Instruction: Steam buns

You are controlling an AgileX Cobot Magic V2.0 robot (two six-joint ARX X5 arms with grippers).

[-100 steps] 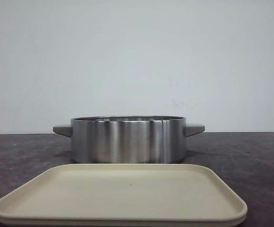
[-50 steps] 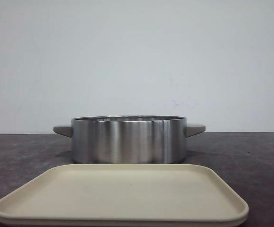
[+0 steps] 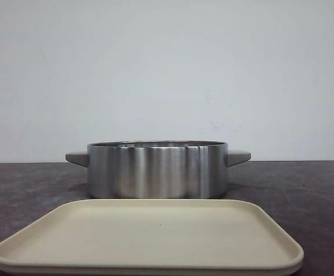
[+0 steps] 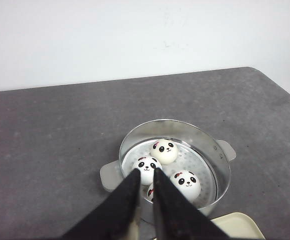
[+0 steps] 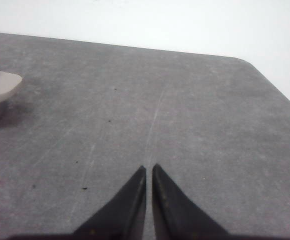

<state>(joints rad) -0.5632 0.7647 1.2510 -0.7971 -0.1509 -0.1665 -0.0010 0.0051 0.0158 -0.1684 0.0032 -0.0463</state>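
Note:
Four white panda-faced buns lie inside the steel steamer pot [image 4: 220,170] on its perforated floor: a far one [image 4: 163,151], a near-left one [image 4: 144,166], a right one [image 4: 186,184], and one [image 4: 150,192] mostly hidden behind my left fingers. My left gripper [image 4: 146,171] hangs above the pot's near rim, shut to a narrow slit and empty. My right gripper [image 5: 149,167] is shut and empty over bare table, to the right of the pot's handle [image 5: 2,82]. In the front view the pot [image 3: 155,169] hides the buns, and no gripper shows.
An empty beige tray [image 3: 155,241] lies in front of the pot; its corner shows in the left wrist view [image 4: 240,225]. The dark grey table [image 5: 185,110] ends at a white wall behind.
The tray's edge has shifted a few pixels to the right in the front view. The pot has not moved.

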